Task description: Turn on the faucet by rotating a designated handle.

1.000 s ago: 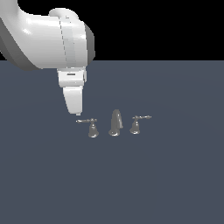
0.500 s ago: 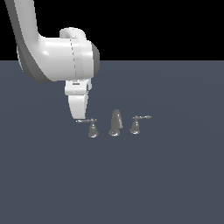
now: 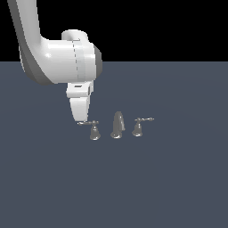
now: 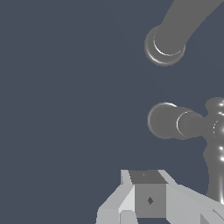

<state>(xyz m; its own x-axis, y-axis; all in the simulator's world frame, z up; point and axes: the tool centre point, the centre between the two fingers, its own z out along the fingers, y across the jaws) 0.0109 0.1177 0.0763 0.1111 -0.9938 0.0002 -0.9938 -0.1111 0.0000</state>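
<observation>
The dark grey surface (image 3: 178, 178) fills the lower scene, and over its left part bends the white arm (image 3: 58, 62), by far the biggest thing here, with the tool (image 3: 80, 119) hanging from it, tip down. The exterior view shows the tool as one closed white wedge with no gap visible between its fingers; the wrist view shows only blocky finger bodies low in the frame, so I cannot tell for sure whether it is clenched or released, and nothing is seen gripped in it. Far smaller, the faucet (image 3: 116, 127) stands near the middle of the surface as three shiny metal pieces in a row: the arched spout (image 3: 117, 125) in the centre, a lever handle (image 3: 139, 126) on the exterior view's right, and the designated handle (image 3: 92, 129) on the exterior view's left. That handle's thin lever (image 3: 87, 123) lies horizontal, its long axis running left to right in the exterior view, its free end pointing left towards the tool. The tool tip sits right at that free end, touching or just beside it; contact cannot be confirmed. Judged from this, the lever lies immediately right of the tool, so a sideways push across its axis should swing it about its bell base
</observation>
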